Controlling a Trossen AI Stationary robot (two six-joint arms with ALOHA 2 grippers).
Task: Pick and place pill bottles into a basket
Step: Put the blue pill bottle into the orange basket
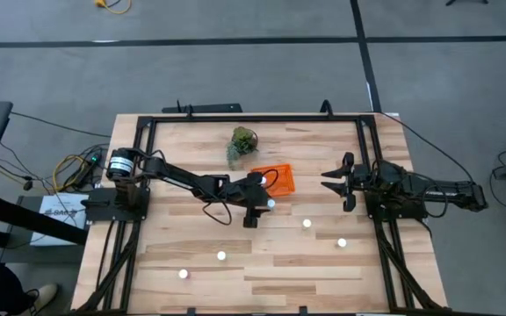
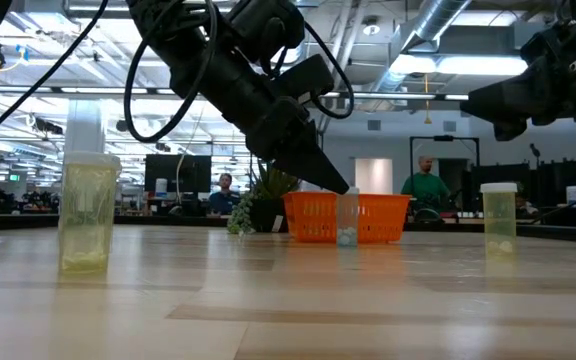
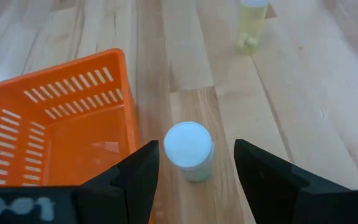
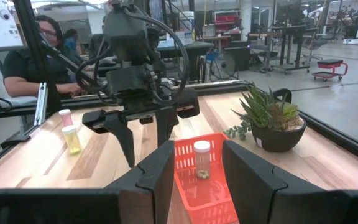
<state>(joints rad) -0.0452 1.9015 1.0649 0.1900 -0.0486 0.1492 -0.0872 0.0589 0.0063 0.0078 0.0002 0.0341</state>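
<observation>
The orange basket stands near the table's middle, beside a small potted plant. One pill bottle with a white cap stands upright on the table just outside the basket's wall; it also shows in the low view. My left gripper is open, slanting down from above, one finger on either side of this bottle with a gap showing on both sides. Other bottles stand on the near half of the table. My right gripper is open and empty, waiting at the right.
Another bottle stands near the front left. A dark frame rail runs along the table's far and side edges. The basket wall is close beside my left gripper's finger. People sit in the room beyond the table.
</observation>
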